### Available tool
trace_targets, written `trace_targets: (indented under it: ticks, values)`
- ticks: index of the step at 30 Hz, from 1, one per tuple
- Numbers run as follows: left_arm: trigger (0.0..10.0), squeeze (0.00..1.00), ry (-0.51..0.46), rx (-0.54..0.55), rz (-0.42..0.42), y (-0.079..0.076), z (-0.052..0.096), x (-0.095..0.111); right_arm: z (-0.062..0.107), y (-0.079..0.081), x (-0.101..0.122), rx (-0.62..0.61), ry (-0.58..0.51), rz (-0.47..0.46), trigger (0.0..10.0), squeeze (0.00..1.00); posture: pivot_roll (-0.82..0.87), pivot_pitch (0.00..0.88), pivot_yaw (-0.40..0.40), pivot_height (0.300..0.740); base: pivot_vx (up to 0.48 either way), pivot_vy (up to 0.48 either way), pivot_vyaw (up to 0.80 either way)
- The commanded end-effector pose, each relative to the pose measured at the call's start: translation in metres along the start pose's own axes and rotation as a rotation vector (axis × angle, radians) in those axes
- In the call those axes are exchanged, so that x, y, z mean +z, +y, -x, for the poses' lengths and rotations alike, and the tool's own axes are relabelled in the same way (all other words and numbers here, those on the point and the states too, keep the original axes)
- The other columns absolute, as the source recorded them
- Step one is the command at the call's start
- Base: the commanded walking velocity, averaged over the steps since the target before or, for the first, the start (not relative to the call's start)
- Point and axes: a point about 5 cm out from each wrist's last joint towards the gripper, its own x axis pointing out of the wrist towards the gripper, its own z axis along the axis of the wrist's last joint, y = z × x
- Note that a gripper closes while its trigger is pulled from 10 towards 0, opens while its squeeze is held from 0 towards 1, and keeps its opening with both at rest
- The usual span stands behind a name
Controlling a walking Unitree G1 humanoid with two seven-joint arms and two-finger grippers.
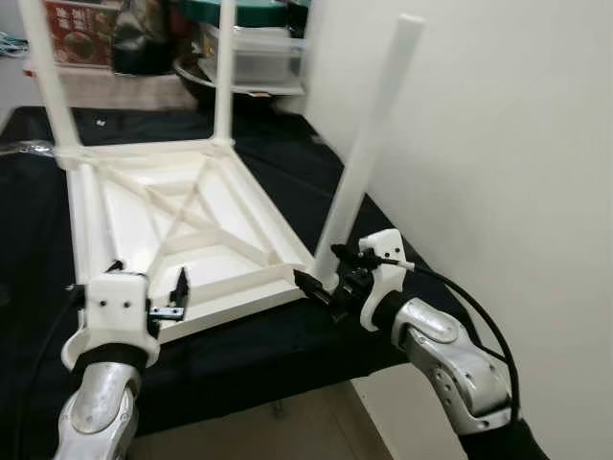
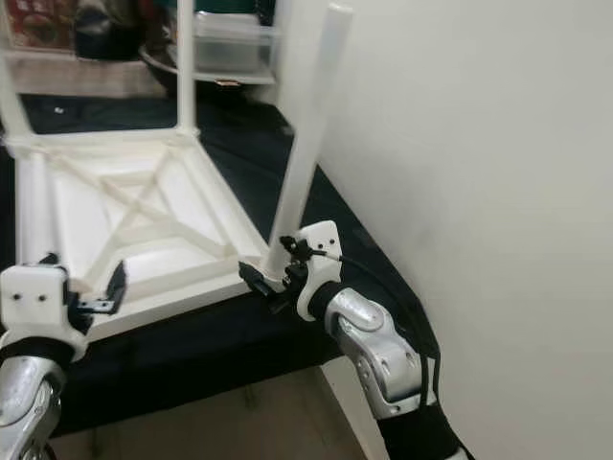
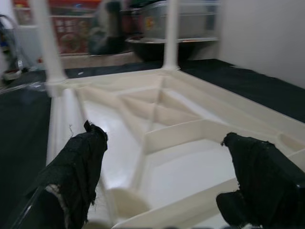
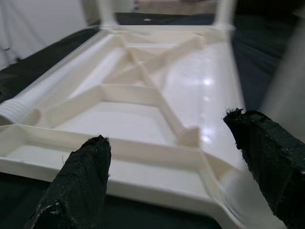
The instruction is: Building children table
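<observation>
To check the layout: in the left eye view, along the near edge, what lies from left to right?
left pincer → near rim of the upturned white table → leaning table leg → right pincer at its base → white wall

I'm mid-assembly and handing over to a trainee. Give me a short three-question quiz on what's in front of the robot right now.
1. True or false: the tabletop lies upside down on the black cloth.
2. How many legs stick up from the tabletop's corners? A) two B) three C) four
3. Which end effector is next to the bottom of the leaning leg, and are its fingers open or shut?

Key
1. True.
2. B.
3. The right end effector, open.
</observation>
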Motion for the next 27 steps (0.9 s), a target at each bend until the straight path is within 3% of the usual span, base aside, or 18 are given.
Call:
trace_targets:
  ticks: [1,4,10,17,22,24,27]
  values:
    - [10.0,0.0,0.015,0.002,-0.008,0.0,0.002,-0.001,-0.004,0.004,0.001,0.02,-0.011,0.028,10.0,0.0,0.16,0.0,-0.175,0.74,0.0,0.0,0.8]
    - [10.0,0.0,0.018,0.002,0.014,0.001,0.003,0.0,-0.005,0.007,0.001,0.039,-0.019,0.016,10.0,0.0,0.17,0.0,-0.179,0.74,0.0,0.0,0.8]
    - [10.0,0.0,0.026,-0.004,0.004,0.001,0.002,0.0,-0.006,0.01,0.002,0.065,-0.031,0.002,10.0,0.0,0.17,0.0,-0.18,0.74,0.0,0.46,0.8]
    - [10.0,0.0,0.024,-0.013,0.021,-0.002,0.001,-0.001,-0.012,-0.008,0.003,-0.074,-0.046,-0.059,10.0,0.0,0.17,0.0,-0.177,0.74,0.0,0.48,0.0]
    - [10.0,0.0,0.009,-0.007,-0.002,0.001,0.002,0.001,-0.016,-0.018,-0.001,-0.164,-0.032,-0.015,10.0,0.0,0.17,0.0,-0.177,0.74,0.0,0.48,0.0]
    - [10.0,0.0,-0.005,0.012,-0.049,0.004,0.001,0.003,-0.017,-0.018,-0.002,-0.167,-0.031,-0.013,10.0,0.0,0.17,0.0,-0.176,0.74,0.0,0.0,0.0]
    - [10.0,0.0,-0.009,0.007,-0.035,0.003,0.0,0.002,-0.019,-0.017,-0.001,-0.151,-0.033,0.018,10.0,0.0,0.17,0.0,-0.172,0.74,0.0,0.0,0.0]
